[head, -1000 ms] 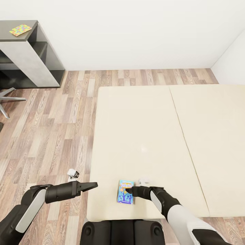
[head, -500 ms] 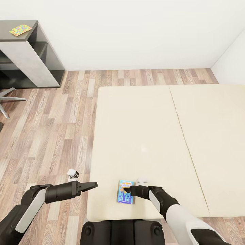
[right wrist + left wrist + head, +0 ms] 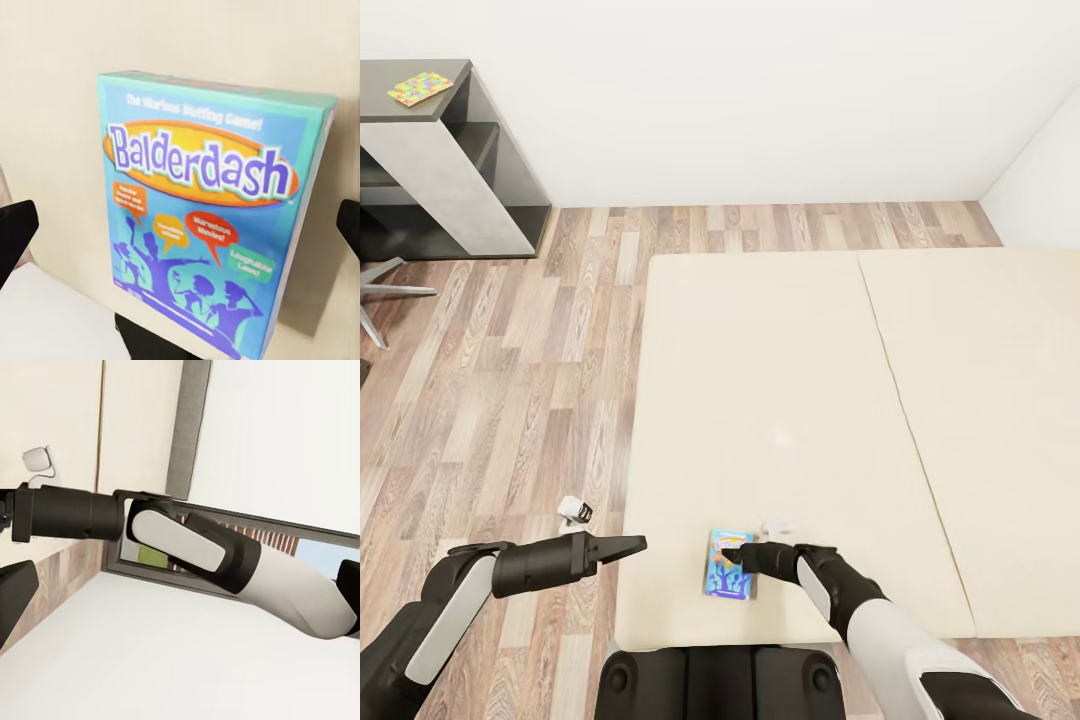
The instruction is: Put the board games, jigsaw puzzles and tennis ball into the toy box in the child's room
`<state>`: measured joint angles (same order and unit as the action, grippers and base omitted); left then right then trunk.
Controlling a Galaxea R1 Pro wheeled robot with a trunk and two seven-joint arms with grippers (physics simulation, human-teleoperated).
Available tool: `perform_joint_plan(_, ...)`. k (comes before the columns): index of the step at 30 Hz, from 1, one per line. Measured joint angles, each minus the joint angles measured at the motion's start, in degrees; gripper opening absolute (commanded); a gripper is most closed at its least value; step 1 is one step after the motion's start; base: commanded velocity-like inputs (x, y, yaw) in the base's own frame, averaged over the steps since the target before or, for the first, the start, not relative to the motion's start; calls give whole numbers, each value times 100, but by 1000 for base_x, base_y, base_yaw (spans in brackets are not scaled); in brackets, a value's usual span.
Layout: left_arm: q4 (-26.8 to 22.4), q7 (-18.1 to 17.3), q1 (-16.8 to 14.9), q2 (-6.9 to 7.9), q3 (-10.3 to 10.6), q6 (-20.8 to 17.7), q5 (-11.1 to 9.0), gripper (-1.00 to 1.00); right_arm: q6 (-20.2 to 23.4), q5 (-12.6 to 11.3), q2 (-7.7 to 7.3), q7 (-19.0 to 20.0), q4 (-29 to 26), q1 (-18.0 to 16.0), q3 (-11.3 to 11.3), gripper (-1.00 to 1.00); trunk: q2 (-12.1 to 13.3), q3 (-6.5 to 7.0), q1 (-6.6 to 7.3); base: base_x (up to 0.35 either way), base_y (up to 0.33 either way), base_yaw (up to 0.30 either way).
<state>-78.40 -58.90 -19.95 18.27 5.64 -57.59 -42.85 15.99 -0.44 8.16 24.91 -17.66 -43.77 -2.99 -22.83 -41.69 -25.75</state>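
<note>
Balderdash lettering marks the small blue board game (image 3: pixel 728 577), which lies flat on the beige bed (image 3: pixel 790 380) close to the near edge of the mattress's left half. In the head view the right tool (image 3: pixel 732 552) reaches in from the right and sits over the upper part of this box; whether it actually touches the box cannot be told from there. In the right wrist view the board game (image 3: pixel 214 217) sits between two dark fingertips (image 3: pixel 15 232) spread wide at either edge, so the right tool is released and grasps nothing. Behind the right tool a small white object (image 3: pixel 780 525) rests on the mattress. The left tool (image 3: pixel 628 545) is held out over the wooden floor (image 3: pixel 500 400) just beside the bed's left edge, pointing towards the board game but apart from it; its tip looks narrow and pointed, yet whether it is clenched or released cannot be told. On the floor near the left arm lies a small white and black item (image 3: pixel 574 511). Far off by the left wall stands the desk (image 3: pixel 430 150) with its dark top and pale side panel, and one multicoloured jigsaw puzzle (image 3: pixel 419 88) lies flat on its top. Part of a chair base (image 3: pixel 385 290) shows at the left edge.
</note>
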Motion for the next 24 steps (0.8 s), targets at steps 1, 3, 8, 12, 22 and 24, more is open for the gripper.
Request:
perform_joint_plan(1, 0, 0, -1, -1, 0, 0, 0, 100, 0, 4, -2, 1, -36, 2, 6, 100, 0, 0, 0, 0, 0, 0)
perform_joint_plan(3, 0, 0, -2, -2, 0, 0, 0, 100, 4, 9, -8, 6, -156, 5, 17, 100, 0, 0, 0, 0, 0, 0)
perform_joint_plan(8, 0, 1, 0, -4, 0, 0, -3, 100, 44, 18, -13, 13, -312, 9, 33, 100, 0, 0, 0, 0, 0, 0)
perform_joint_plan(12, 0, 1, -2, -4, 0, 0, -7, 100, 43, 25, -12, 13, -321, 9, 36, 100, 0, 0, 0, 0, 0, 0)
perform_joint_plan(22, 0, 1, -3, -4, 0, 0, -9, 100, 43, 28, -15, 13, -325, 9, 37, 100, 0, 0, 0, 0, 0, 0)
perform_joint_plan(24, 0, 1, -4, -4, 0, 0, -9, 100, 43, 28, -19, 13, -325, 9, 37, 100, 0, 0, 0, 0, 0, 0)
